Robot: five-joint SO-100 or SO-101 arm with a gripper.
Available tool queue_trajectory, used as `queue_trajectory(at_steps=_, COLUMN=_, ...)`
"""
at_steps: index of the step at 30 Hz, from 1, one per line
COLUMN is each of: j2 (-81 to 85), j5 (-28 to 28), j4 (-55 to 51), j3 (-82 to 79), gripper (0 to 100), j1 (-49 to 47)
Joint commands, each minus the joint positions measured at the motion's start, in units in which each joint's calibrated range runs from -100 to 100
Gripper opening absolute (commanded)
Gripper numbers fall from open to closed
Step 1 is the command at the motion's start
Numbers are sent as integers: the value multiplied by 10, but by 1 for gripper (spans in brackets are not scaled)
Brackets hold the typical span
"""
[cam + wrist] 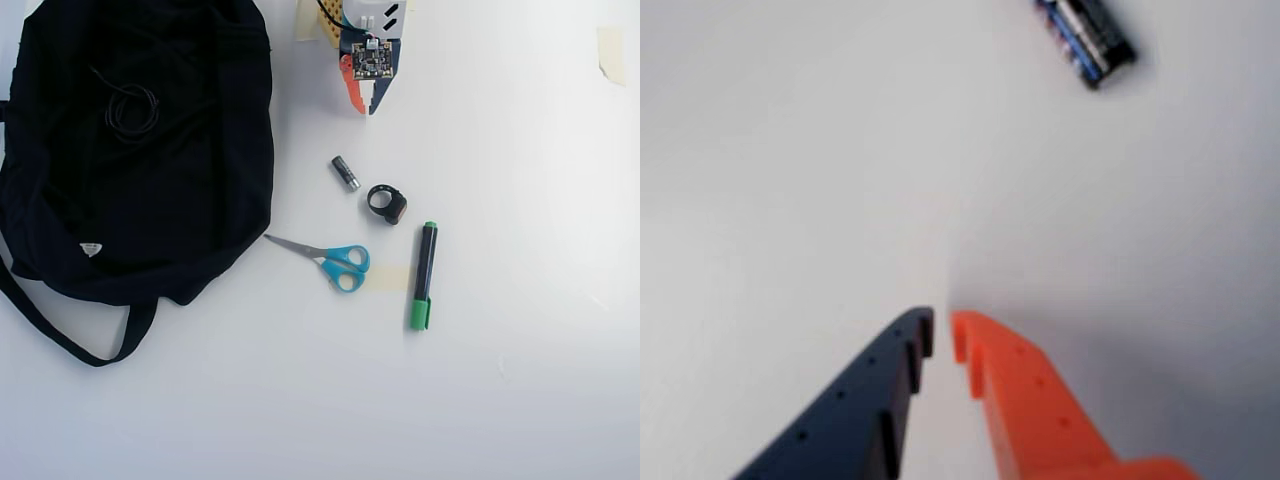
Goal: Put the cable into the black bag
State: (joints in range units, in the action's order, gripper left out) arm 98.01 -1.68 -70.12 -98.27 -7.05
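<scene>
Cable (131, 108) lies coiled on the black bag (190, 180) at ten o'clock of the overhead view, a small white label (91, 249) below; its writing we cannot read. Our pincer (364, 104) sits clenched, empty, above a battery (345, 172) on the desk (520, 380).

No legible text in either view. The black bag (150, 150) carries a small white label (91, 249), too small for me to read. The battery (1085, 40) shows blue and silver print in my wrist view, blurred beyond reading.
</scene>
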Motion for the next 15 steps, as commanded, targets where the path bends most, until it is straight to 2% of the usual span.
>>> queue_trajectory(at_steps=1, j2=7, j5=2, j4=-21, j3=-12, gripper=2, j1=-1)
queue_trajectory(at_steps=15, j2=8, j5=2, j4=-21, j3=-11, gripper=2, j1=2)
